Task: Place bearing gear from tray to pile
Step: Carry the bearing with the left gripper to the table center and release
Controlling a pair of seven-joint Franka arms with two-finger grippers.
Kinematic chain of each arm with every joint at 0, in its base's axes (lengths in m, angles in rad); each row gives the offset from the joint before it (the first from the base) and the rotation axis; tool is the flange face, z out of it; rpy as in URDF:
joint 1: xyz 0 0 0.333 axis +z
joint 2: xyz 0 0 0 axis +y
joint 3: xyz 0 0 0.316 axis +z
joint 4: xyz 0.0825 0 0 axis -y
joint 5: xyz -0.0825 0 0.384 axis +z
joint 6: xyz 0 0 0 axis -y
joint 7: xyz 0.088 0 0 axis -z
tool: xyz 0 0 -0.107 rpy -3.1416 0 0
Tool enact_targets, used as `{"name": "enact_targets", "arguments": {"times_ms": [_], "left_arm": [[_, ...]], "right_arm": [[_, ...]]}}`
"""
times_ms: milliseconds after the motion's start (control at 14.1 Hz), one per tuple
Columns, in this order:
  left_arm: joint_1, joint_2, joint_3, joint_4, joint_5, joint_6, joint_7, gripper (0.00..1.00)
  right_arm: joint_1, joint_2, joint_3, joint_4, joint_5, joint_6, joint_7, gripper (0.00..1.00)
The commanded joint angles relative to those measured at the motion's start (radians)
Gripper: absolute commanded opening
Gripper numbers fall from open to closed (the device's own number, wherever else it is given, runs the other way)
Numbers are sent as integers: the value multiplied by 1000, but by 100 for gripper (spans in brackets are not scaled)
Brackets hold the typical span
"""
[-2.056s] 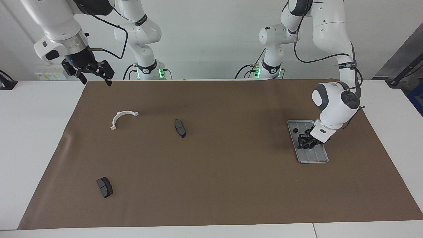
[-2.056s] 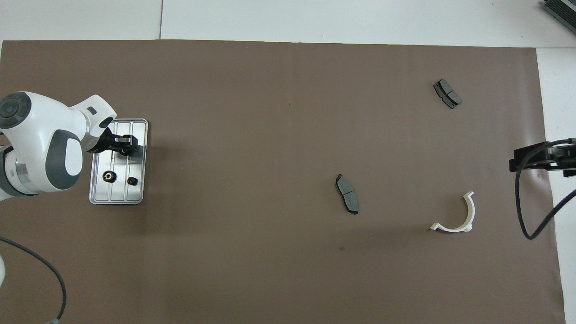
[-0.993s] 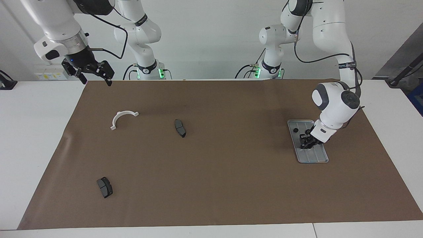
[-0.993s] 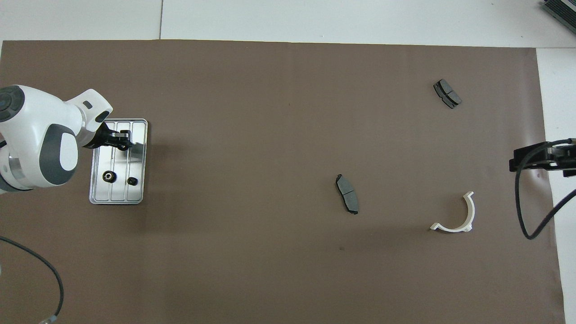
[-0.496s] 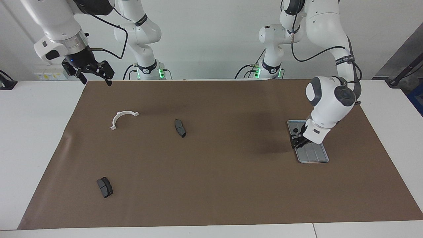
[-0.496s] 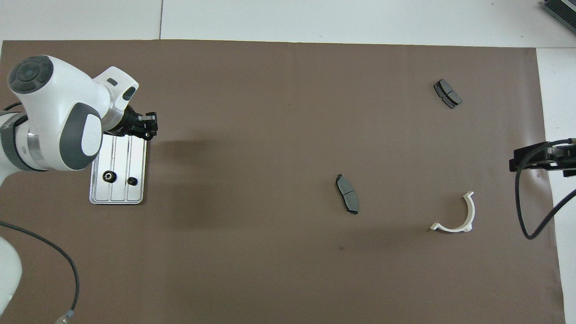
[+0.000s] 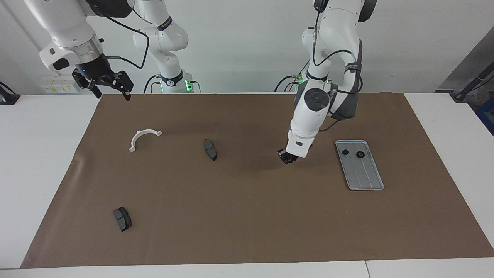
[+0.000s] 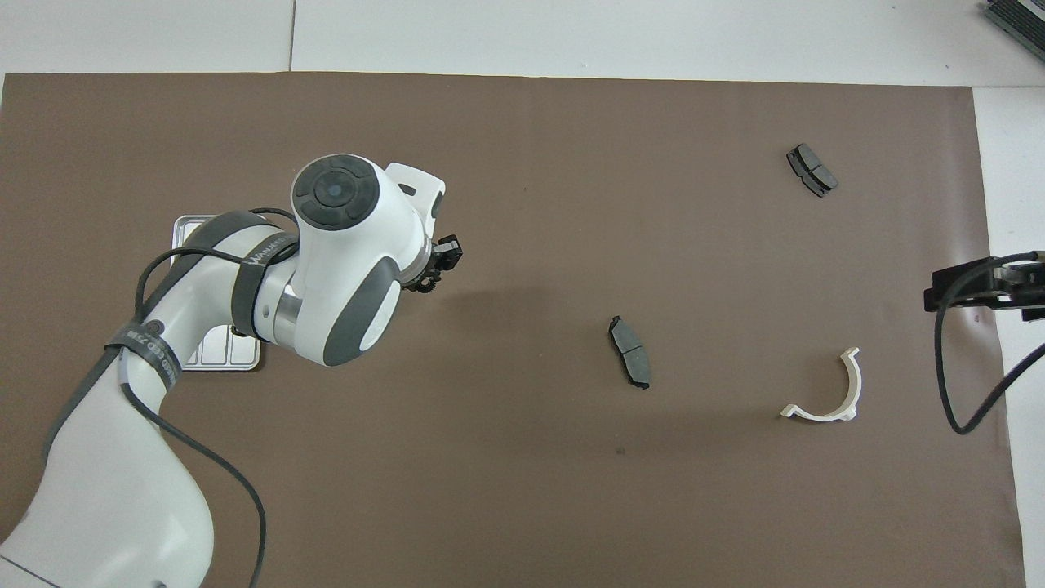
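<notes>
My left gripper [image 7: 286, 157] is shut on a small black gear [image 8: 421, 284] and holds it above the brown mat, between the silver tray [image 7: 364, 173] and a dark brake pad [image 7: 210, 149]. Two black gears [image 7: 345, 151] [image 7: 360, 155] lie in the tray at the end nearer the robots. In the overhead view my left arm covers most of the tray [image 8: 186, 227]. The pile's parts lie scattered: a white half-ring bracket [image 7: 143, 138], the brake pad beside it, and a second brake pad [image 7: 122, 218] farther from the robots. My right gripper [image 7: 110, 88] waits open, raised over the mat's side edge.
The brown mat [image 7: 247, 216] covers most of the white table. In the overhead view the bracket [image 8: 829, 392] and the two brake pads [image 8: 630, 363] [image 8: 811, 170] lie toward the right arm's end. The right arm's cable [image 8: 955, 367] hangs near the bracket.
My left gripper closed on a gear in the tray, lifted it out and carried it off the tray toward the right arm's end. The right arm has not moved.
</notes>
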Motion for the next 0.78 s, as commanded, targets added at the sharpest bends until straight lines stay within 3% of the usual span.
{"name": "enact_targets", "arguments": {"times_ms": [0,213,496,709], "left_arm": [[-71,-10,18,1,22,-12,-86,41],[-107,-10,18,2,22,-3,-135,41],[-88,-12,21,16,22,-18,-128,51],[66,-50,18,18,19,-58,58,51]], "right_arm": [[-2,-3,0,8,3,-16,-26,100],[-2,-3,0,8,3,-16,-26,100],[-2,-3,0,8,3,-16,-26,100],[-4,-3,0,8,1,-16,-28,100]]}}
